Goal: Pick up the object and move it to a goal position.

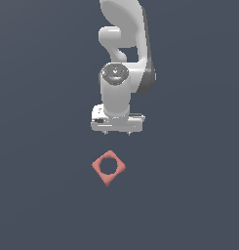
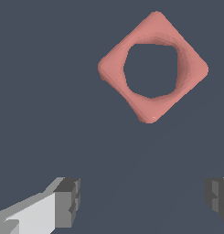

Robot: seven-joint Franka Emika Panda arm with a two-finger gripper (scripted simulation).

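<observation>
Our white arm's gripper (image 1: 117,132) hanging above the dark floor, fingers (image 2: 67,202) spread apart — empty, flat salmon-pink square block with round hole (image 2: 152,68) lying near, untouched

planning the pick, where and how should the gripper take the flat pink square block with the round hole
Probably from straight above: the flat salmon-pink square block lies flat, turned like a diamond. Close the open gripper across one straight side, one finger in the hole and one outside, rotated to match it, not across the corners. It looks at least as wide as the finger gap, so spanning the whole piece likely won't work.
</observation>
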